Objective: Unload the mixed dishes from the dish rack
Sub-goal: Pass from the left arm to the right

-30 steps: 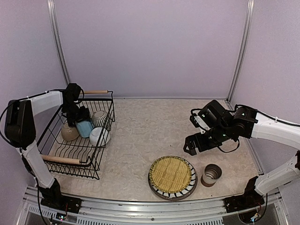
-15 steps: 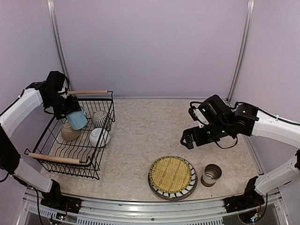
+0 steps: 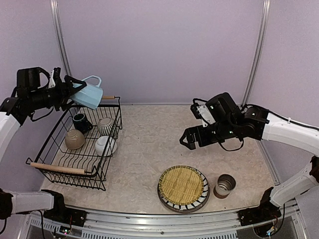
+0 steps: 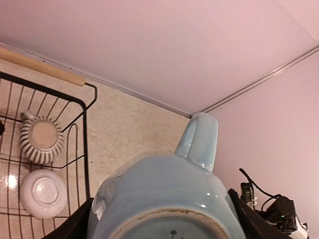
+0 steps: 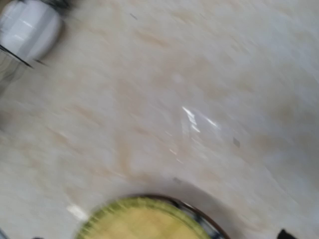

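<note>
We see the left end effector (image 3: 70, 94) pinching the light blue mug (image 3: 89, 95), now raised above the dish rack (image 3: 75, 171), while the spread right end effector (image 3: 189, 140) has drifted left.

The left arm is held high out to the left, forearm roughly level, and the left gripper (image 3: 74, 93) has its jaws clamped on a mug (image 3: 89, 95). The right arm stretches toward the middle, wrist tipped down, the right gripper (image 3: 191, 139) empty, jaws spread wide.
</note>
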